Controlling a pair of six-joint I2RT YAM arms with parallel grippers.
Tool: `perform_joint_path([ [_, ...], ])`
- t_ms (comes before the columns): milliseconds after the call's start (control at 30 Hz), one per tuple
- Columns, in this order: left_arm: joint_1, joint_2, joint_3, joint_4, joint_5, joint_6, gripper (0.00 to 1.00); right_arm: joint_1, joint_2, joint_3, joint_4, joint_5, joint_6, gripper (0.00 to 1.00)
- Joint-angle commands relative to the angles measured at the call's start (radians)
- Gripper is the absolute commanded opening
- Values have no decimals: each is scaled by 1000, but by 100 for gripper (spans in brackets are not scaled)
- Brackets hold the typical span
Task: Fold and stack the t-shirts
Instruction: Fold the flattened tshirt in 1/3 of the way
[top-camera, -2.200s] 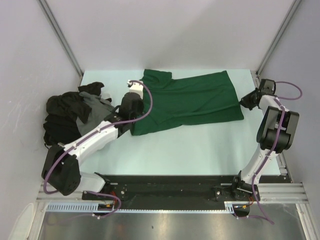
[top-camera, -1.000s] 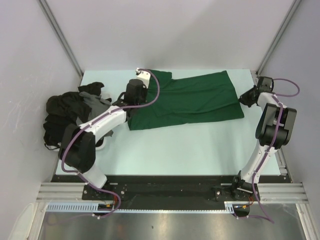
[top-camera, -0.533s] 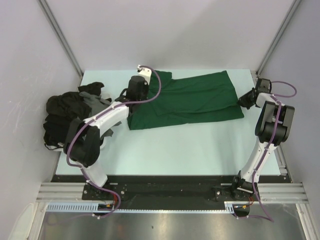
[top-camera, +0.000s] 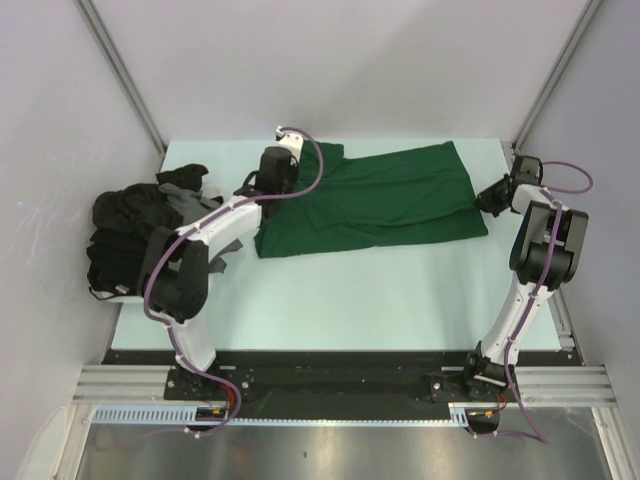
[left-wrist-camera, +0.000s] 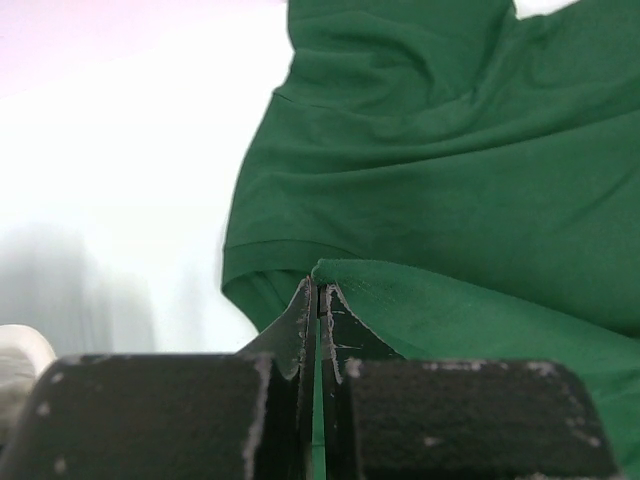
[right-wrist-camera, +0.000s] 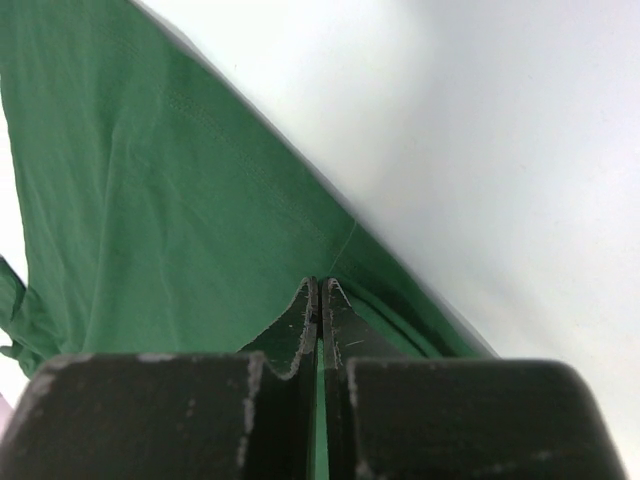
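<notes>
Pulling green t-shirt (top-camera: 390, 200) edge farther back

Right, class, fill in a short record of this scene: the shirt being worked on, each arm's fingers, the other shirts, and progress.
shirt in work: green shirt, spread over the far side of the table
left fingers: shut, pinching the green shirt's left end
right fingers: shut, pinching its right edge
dark pile: black and grey shirts, heaped unfolded at the table's left edge
progress: no folded stack in view
</notes>
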Motion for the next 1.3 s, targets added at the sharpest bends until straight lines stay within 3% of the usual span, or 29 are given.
perform_joint_path([
  [0,30,-4,79,18,11,21,0,4,17,54,23,-5,26,0],
  [533,38,60,122,-2,49,-6,0,13,68,100,8,-14,47,0],
  [733,47,120,205,-80,35,-34,0,24,100,137,-6,-12,56,0],
  [767,47,130,231,-94,8,-43,4,24,106,144,-10,-18,56,0],
  [800,48,146,246,-110,-5,-55,12,25,114,170,-30,-22,55,7],
  [833,50,152,259,-131,-9,-80,27,27,120,183,-39,-25,52,15],
  [867,55,157,280,-143,-20,-91,55,27,126,195,-44,-47,47,26],
  [900,53,166,302,-162,-29,-101,64,27,128,221,-52,-64,46,56],
  [1000,62,181,432,-284,-37,-161,90,27,105,258,-47,-133,27,99],
  [1033,65,183,503,-320,-40,-192,99,29,94,285,-47,-162,4,100],
  [1167,65,158,674,-498,4,-299,99,42,13,332,-110,-180,-72,100],
  [1267,62,63,655,-657,93,-481,100,84,-87,286,-168,-166,-126,100],
])
